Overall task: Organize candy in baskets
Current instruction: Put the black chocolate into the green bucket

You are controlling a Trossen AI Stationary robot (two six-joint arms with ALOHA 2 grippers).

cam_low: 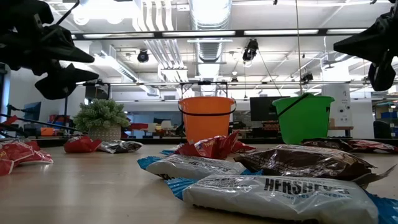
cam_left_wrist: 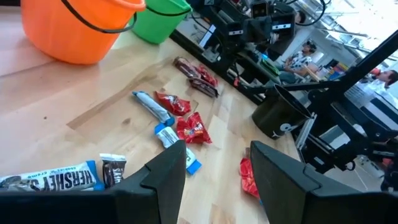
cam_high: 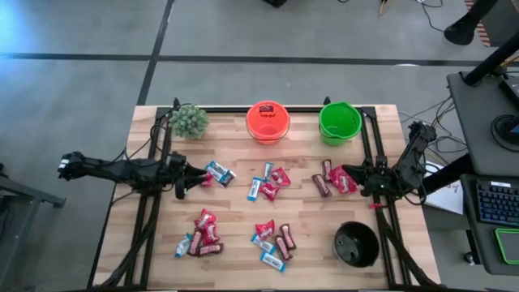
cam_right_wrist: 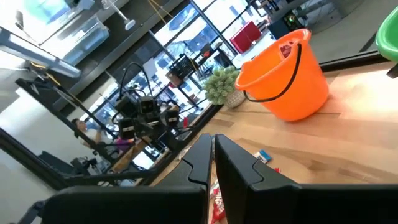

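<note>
Candy lies in several loose clusters on the wooden table: blue-and-white bars and red packets (cam_high: 217, 173) by the left arm, a middle group (cam_high: 268, 185), a right group (cam_high: 334, 180), and two near groups (cam_high: 201, 235) (cam_high: 274, 242). The orange basket (cam_high: 268, 122) and the green basket (cam_high: 340, 122) stand upright at the far edge, and the black basket (cam_high: 357, 243) stands near right. My left gripper (cam_left_wrist: 217, 155) hovers open at the left, above the table beside the left cluster, nothing between its fingers. My right gripper (cam_right_wrist: 211, 146) is shut and empty at the right, beside the right group.
A small potted plant (cam_high: 189, 120) stands at the far left corner beside the orange basket. Black frame rails (cam_high: 154, 203) run along the table's left and right sides. Bare wood shows between the candy clusters. People and equipment show in the room beyond the table.
</note>
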